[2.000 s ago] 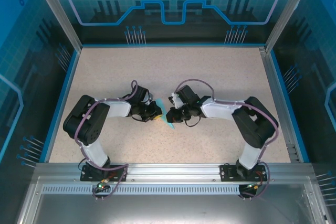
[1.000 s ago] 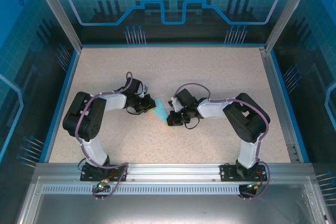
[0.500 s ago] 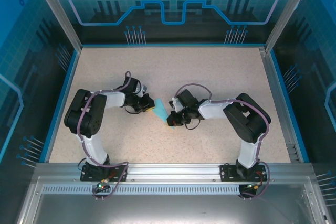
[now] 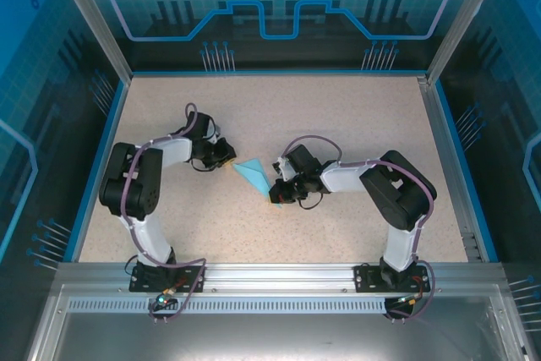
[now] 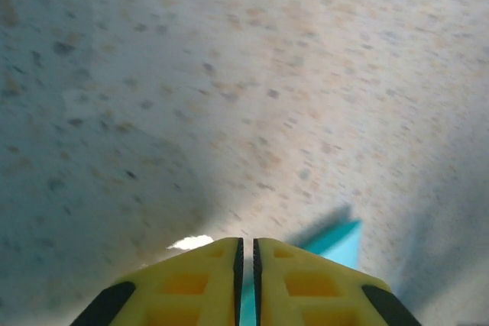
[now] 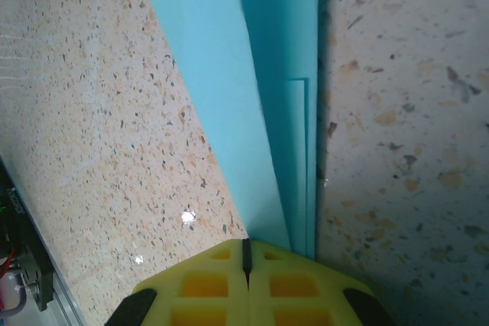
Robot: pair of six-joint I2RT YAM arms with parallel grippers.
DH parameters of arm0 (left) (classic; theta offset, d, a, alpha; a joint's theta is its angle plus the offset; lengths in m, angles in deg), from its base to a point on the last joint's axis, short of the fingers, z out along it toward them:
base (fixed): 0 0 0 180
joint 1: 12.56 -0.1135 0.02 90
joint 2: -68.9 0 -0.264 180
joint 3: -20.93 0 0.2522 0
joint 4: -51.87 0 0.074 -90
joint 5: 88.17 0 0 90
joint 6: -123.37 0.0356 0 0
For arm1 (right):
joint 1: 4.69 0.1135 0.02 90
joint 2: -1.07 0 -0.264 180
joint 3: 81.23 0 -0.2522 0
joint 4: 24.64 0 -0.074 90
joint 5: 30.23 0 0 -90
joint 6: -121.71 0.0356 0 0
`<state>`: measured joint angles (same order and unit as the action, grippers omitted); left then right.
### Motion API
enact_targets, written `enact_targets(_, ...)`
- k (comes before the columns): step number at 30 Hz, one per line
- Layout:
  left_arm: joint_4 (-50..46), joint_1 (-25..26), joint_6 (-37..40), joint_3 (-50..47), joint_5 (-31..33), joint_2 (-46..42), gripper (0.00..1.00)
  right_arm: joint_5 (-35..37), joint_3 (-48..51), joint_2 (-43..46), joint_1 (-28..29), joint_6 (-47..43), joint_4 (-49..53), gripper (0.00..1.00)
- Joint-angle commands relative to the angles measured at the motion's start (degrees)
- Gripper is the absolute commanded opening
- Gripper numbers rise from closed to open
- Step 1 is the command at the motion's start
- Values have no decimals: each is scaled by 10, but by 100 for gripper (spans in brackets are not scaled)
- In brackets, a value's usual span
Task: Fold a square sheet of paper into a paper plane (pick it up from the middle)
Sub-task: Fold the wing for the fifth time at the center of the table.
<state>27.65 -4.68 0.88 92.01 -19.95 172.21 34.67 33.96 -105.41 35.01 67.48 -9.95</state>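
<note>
The paper plane [image 4: 254, 174] is seen flat on the worktop [image 4: 338, 116] between the arms, its long axis laid from far left to near right, its near end clamped in the closed right pincer [image 4: 275, 195], while the left pincer [image 4: 226, 156], slightly open and apparently empty, is held just beside its far-left corner.

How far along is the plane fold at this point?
Done: the plane already lies on the table as a slim dart with layered creases. In hand: the right end effector is shut on its narrow end, and the left end effector sits slightly open by the wider end. Left: probably final shaping and release.
</note>
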Motion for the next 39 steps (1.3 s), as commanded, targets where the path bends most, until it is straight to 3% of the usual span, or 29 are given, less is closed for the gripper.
enact_targets(1, -19, 29, 16, -6, 2, -90, 16, 52, 42, -56, 1, 4, 133, 3)
enact_targets(8, 27, 113, -43, -76, -10, -154, 16, 46, 45, -64, 1, 9, 124, 3)
enact_targets(14, 67, 177, -81, -103, -29, -124, 12, 43, 42, -67, 1, 11, 122, 3)
enact_targets(19, 94, 193, -98, -113, -48, -83, 11, 42, 40, -72, 1, 12, 123, 3)
enact_targets(31, 75, 190, -93, -101, -31, 3, 10, 48, 43, -74, -3, 13, 133, 2)
enact_targets(39, 58, 116, -69, -104, -8, 11, 9, 55, 46, -84, -9, 12, 147, 2)
